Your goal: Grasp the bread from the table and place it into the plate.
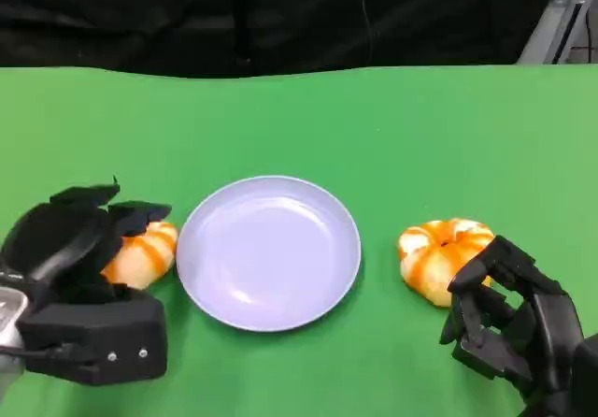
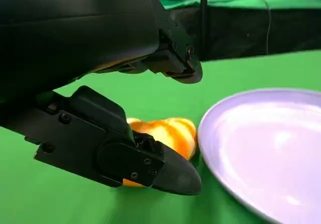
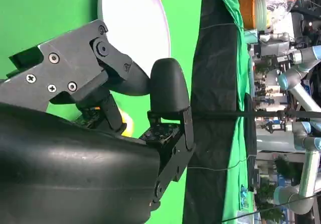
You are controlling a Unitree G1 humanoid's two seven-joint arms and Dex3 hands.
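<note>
A lilac plate [image 1: 268,251] lies mid-table with nothing in it. An orange-striped bread roll [image 1: 142,254] sits on the green cloth just left of it. My left hand [image 1: 82,272] arches over that roll, fingers above it and thumb beside it. In the left wrist view the roll [image 2: 168,133] lies between the hand's [image 2: 95,143] spread fingers, with a gap above it and the plate's rim [image 2: 220,148] close by. A round striped bread [image 1: 439,256] sits right of the plate, and my right hand [image 1: 512,322] is at its near right edge with curled fingers, not closed around it.
The green table [image 1: 420,127] runs back to a black curtain. In the right wrist view, other robot arms and stacked items stand far beyond the table's edge, behind my right hand [image 3: 100,83] and the plate [image 3: 145,28].
</note>
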